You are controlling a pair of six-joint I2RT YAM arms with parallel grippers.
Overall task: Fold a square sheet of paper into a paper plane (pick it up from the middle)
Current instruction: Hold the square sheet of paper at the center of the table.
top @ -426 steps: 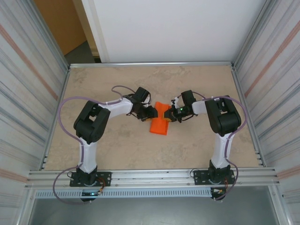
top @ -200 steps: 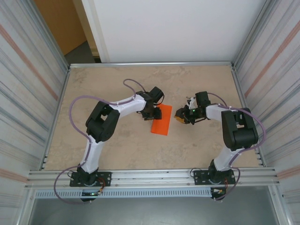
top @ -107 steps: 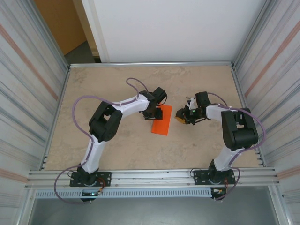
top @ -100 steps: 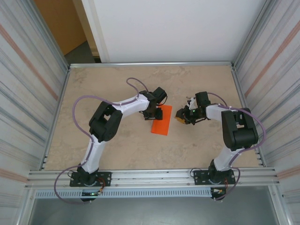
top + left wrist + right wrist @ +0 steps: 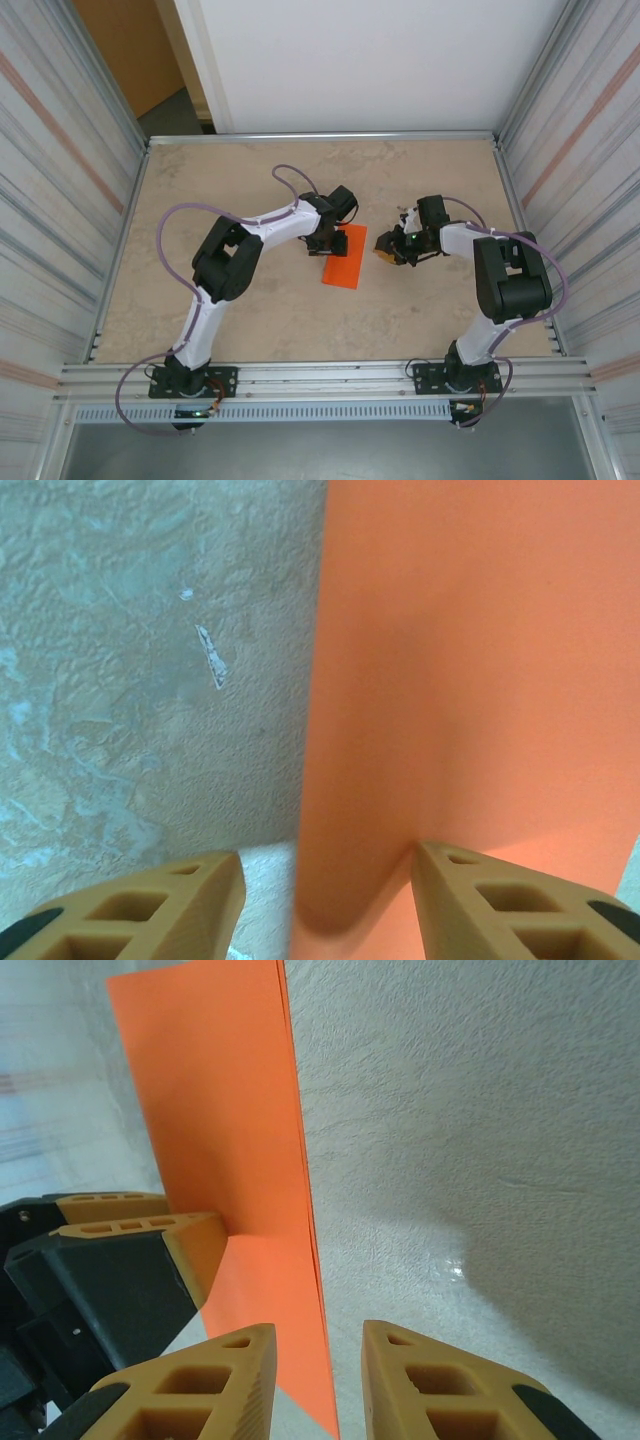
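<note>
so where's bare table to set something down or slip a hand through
Bare beige table lies between the folded orange paper sheet and the arm bases, and along the far rail. Crowded mid-table: left gripper at the paper, right gripper just beside.

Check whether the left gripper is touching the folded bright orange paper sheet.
Cannot tell. In the left wrist view the left gripper straddles the orange paper at its edge, one finger over it; contact or gap unclear.

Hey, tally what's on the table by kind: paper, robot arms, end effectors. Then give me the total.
Orange paper: 1
Robot arms: 2, the left arm and the right arm
End effectors: 2, the left end effector and the right end effector
Total: 5
</note>
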